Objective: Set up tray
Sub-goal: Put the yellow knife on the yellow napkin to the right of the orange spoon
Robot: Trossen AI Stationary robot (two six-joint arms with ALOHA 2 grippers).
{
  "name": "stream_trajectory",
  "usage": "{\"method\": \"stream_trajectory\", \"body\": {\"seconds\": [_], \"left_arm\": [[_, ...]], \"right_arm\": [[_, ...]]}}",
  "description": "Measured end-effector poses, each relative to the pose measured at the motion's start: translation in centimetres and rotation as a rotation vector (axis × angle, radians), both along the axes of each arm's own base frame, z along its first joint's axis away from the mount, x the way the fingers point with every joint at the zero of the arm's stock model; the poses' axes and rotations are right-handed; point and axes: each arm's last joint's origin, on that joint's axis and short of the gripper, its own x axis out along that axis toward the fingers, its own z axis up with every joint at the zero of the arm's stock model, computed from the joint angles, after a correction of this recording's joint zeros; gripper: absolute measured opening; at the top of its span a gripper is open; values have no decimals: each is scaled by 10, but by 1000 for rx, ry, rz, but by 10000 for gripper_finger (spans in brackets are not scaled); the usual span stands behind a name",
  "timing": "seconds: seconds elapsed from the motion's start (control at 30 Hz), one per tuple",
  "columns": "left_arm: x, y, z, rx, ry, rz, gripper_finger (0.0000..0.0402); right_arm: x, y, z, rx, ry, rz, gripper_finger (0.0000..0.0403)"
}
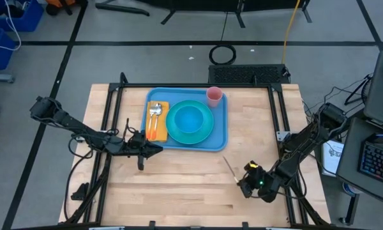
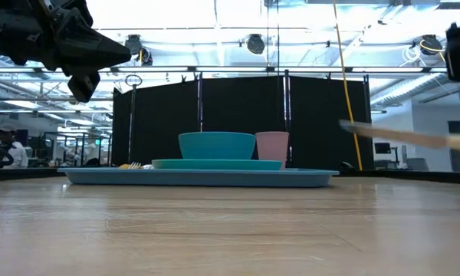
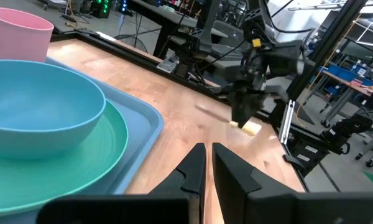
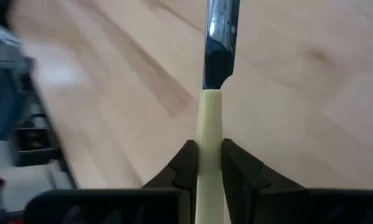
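Over wooden table (image 1: pixel 179 185): right hand (image 4: pixel 205 163), knife (image 4: pixel 214 68) pinched, raised.

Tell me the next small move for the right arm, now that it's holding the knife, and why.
Probably carry the knife toward the tray and its napkin. The right gripper is shut on the knife's cream handle, lifted off the table, well short of the tray's near right corner. Spoon and fork already lie on the napkin beside the plate and bowl; the knife looks like the missing piece.
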Motion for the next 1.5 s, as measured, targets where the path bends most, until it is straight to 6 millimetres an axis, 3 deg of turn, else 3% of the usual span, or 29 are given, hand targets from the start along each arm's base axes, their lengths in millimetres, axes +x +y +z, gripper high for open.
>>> {"method": "stream_trajectory", "body": {"seconds": [0.37, 0.73, 0.93, 1.27, 1.5], "left_arm": [[1, -8, -1, 116, -23, 32, 31], [7, -30, 3, 577, -53, 90, 24], [30, -59, 20, 839, -45, 67, 8], [82, -103, 52, 1184, 162, 359, 11], [108, -108, 62, 1299, 239, 418, 8]], "right_arm": [[30, -6, 19, -168, -288, 37, 37], [69, -22, 57, -399, -643, 123, 37], [82, -38, 70, -490, -745, 149, 37], [96, -63, 98, -619, -1009, 166, 37], [102, -83, 112, -581, -1199, 248, 37]]}}
